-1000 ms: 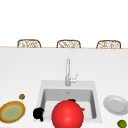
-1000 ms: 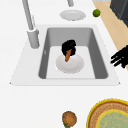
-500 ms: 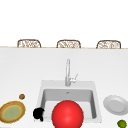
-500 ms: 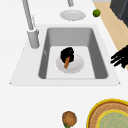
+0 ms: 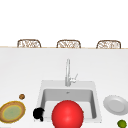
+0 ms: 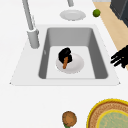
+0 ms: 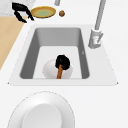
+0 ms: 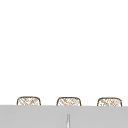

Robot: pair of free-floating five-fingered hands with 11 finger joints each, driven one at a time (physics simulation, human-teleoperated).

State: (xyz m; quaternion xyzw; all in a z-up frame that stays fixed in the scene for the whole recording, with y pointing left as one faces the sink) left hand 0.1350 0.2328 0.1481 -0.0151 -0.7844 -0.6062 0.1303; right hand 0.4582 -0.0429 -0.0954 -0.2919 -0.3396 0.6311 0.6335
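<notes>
In the sink (image 6: 72,35) lies a white dish (image 6: 76,65). Just above it my right hand (image 6: 65,54) is shut on a thin orange stick-shaped thing (image 6: 65,62), whose lower end points down at the dish. The right side view has the same hand (image 7: 62,61) and orange piece (image 7: 59,72) over the dish (image 7: 48,70). My left hand (image 5: 38,114) hovers idle with relaxed fingers off the sink's front left corner, near the yellow plate (image 5: 12,111). In the front view a big red ball (image 5: 67,115) covers the front of the basin.
A tall faucet (image 5: 67,72) stands behind the sink. A small brown round thing (image 5: 22,96) lies by the yellow plate on the left. On the right counter lie a white plate (image 5: 115,105) and a lime (image 5: 122,123). Three wicker chair backs (image 5: 68,44) line the far edge.
My right hand has sunk a little toward the white dish with the orange piece. The left hand has not moved.
</notes>
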